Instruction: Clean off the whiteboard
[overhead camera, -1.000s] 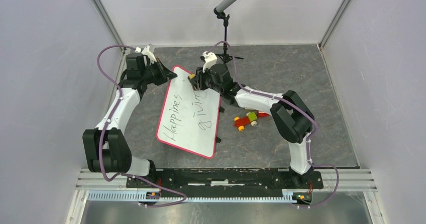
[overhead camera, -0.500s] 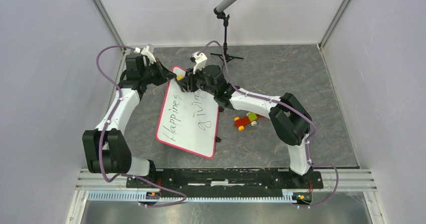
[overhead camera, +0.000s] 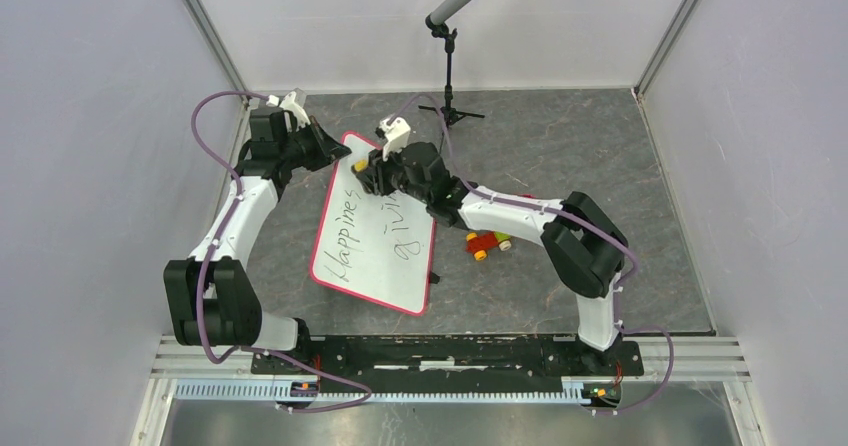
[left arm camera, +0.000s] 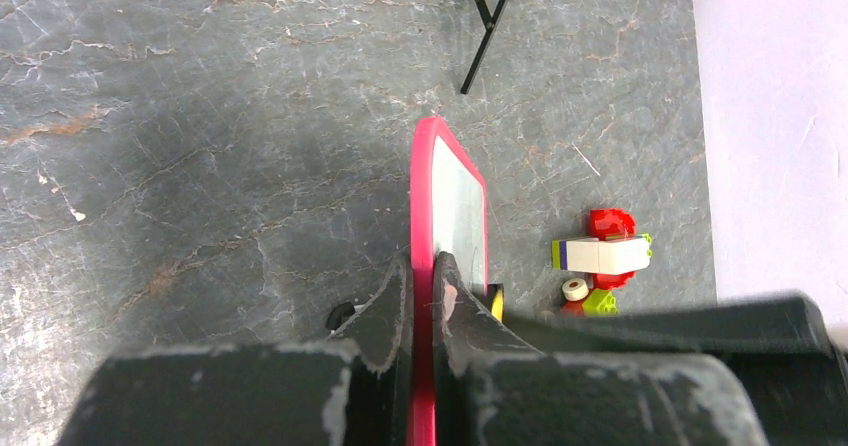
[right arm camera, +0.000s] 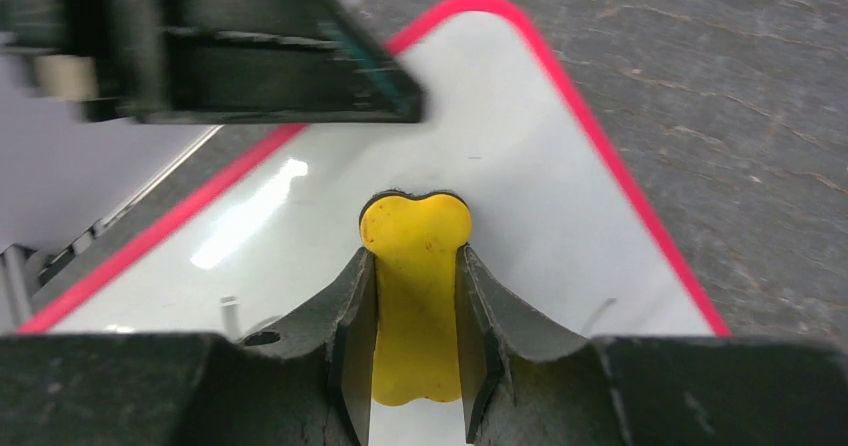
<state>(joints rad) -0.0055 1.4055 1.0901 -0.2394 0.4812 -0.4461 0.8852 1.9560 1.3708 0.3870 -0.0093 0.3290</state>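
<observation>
The whiteboard [overhead camera: 375, 234] has a red-pink frame and lies tilted on the grey table, bearing black handwriting. My left gripper [overhead camera: 322, 144] is shut on the frame at the board's far left corner; the left wrist view shows its jaws clamping the pink edge [left arm camera: 422, 216]. My right gripper [overhead camera: 366, 171] is shut on a yellow eraser [right arm camera: 415, 266] and holds it against the board's far end [right arm camera: 500, 166], close to the left gripper. The eraser shows as a yellow spot in the top view [overhead camera: 360, 165].
A small toy car of red, green and white bricks [overhead camera: 487, 241] lies right of the board; it also shows in the left wrist view [left arm camera: 600, 266]. A microphone on a black tripod stand [overhead camera: 450, 66] stands at the back. Grey walls close in on both sides.
My right gripper has slid the eraser left along the board's far end, toward the left gripper. The handwriting near the far end looks the same. The left gripper and board have stayed put.
</observation>
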